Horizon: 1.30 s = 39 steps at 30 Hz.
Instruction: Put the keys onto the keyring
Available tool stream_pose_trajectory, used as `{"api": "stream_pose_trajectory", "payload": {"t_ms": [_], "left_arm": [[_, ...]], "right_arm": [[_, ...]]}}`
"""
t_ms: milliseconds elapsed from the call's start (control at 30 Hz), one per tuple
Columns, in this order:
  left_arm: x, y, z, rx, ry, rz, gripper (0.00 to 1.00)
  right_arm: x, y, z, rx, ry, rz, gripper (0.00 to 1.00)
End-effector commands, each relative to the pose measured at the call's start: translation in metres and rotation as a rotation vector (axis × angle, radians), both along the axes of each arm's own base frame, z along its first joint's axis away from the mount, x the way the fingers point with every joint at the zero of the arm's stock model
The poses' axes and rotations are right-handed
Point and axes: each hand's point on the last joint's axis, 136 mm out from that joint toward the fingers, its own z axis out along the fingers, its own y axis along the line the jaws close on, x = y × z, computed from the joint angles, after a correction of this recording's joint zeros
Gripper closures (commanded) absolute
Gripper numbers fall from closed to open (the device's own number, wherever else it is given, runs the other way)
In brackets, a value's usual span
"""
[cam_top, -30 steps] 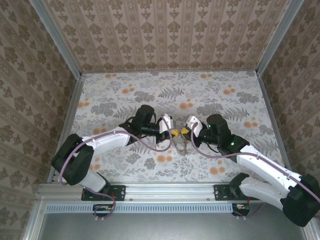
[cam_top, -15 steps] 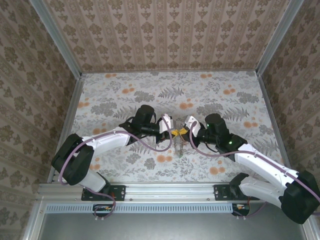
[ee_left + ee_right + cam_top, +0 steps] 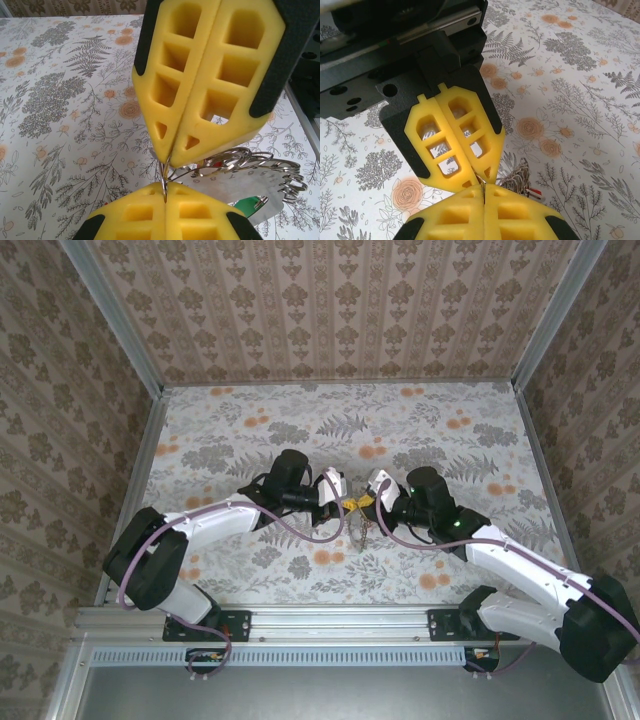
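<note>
Keyring | held well above bench, wire nipped by left fingers and right fingers, both pairs pressed together, tip to tip | I judge it light, springy, slippery; grip bare wire, not dangling keys.

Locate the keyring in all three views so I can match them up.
Top external: keyring at centre, hanging just below where the arms meet.
Left wrist: keyring lower right, its wire running left into the pinch.
Right wrist: keyring bottom centre, right of the pinch.
Shared landmark: left gripper and right gripper tip to tip, both shut on the keyring's wire.
</note>
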Motion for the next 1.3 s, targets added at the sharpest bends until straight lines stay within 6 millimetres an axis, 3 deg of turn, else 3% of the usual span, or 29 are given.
{"api": "stream_pose_trajectory", "payload": {"t_ms": [0, 400, 900, 1167, 1267], "left_arm": [[-0.002, -0.01, 0.021, -0.057, -0.019, -0.041, 1.0], [-0.005, -0.01, 0.023, -0.07, -0.021, -0.054, 1.0], [-0.005, -0.011, 0.019, -0.077, -0.015, -0.059, 1.0], [-0.003, -0.012, 0.015, -0.076, -0.013, -0.045, 1.0], [-0.002, -0.011, 0.015, -0.078, -0.017, -0.041, 1.0]], "right_arm": [[0.009, 0.004, 0.018, 0.057, -0.046, -0.03, 1.0], [0.021, -0.017, -0.003, -0.058, -0.01, -0.151, 1.0], [0.025, -0.02, -0.01, -0.068, 0.015, -0.185, 1.0], [0.028, -0.029, -0.011, -0.091, 0.014, -0.231, 0.8], [0.026, -0.033, -0.01, -0.096, 0.012, -0.232, 0.79]]}}
